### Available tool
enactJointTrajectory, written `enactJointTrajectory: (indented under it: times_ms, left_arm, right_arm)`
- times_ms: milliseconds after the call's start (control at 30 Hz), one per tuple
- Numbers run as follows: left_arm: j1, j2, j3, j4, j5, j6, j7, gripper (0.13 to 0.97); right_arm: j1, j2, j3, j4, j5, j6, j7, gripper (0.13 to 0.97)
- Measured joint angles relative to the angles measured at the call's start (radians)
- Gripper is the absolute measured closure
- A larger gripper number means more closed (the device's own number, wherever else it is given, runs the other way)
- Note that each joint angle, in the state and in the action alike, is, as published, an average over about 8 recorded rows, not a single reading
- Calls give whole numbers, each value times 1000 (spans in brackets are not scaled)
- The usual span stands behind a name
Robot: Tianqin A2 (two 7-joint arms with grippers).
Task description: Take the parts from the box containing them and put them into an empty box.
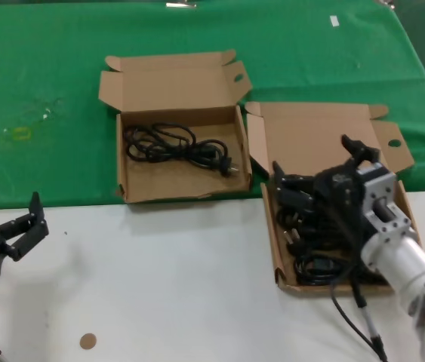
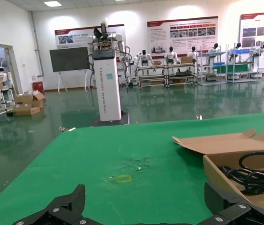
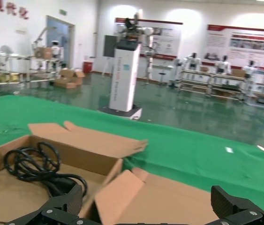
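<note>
Brown carton, head view: the shallow corrugated cardboard box with the round-holed tab (image 1: 333, 219) sits on the right, straddling the white table and the green cloth; it holds the remaining black looped power cords (image 1: 310, 249).
Second carton, head view: the other shallow brown cardboard box with a wavy front rim (image 1: 178, 143) lies left of it and farther away on the cloth, with one black cord bundle (image 1: 178, 145) already inside.
Right gripper, head view: the black right gripper (image 1: 314, 185) hangs over the far half of the full carton, just above the cords; fingers look spread, nothing pinched.
Step advice: I would lower onto the thick middle of one bundle, not a stray loop, so neighbours do not drag out.
Left gripper, head view: the black left gripper (image 1: 20, 226) waits at the near left over the table, fingers spread.
Left wrist view: spread fingertips (image 2: 71, 204) face the green cloth (image 2: 122, 164); the wavy-rimmed carton's corner and its cord show beyond.
Right wrist view: spread fingertips (image 3: 64, 204) frame the right carton's lid.
Surface: white tabletop (image 1: 159, 286) near, green cloth far.
Room: a large hall with a white robot stand (image 2: 107, 79), shelving and wall posters.
</note>
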Motion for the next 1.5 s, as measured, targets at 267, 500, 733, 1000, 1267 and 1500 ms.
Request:
enactJointTrajectory:
  times_ms: [267,500,733,1000,1267,1500]
  left_arm:
    - [0,0,0,0,0,0,0,211]
    - [0,0,0,0,0,0,0,150]
    - [0,0,0,0,0,0,0,132]
    - [0,0,0,0,0,0,0,132]
    - [0,0,0,0,0,0,0,132]
    - [0,0,0,0,0,0,0,132]
  right_arm:
    - [-124,21,50,116,48,66,25,129]
    - [-162,27,65,153,63,87,33,129]
    - [-163,27,66,154,63,88,33,129]
    - [-163,27,66,154,63,88,33,129]
    - [-163,27,66,154,63,88,33,129]
    - [-163,27,66,154,63,88,33,129]
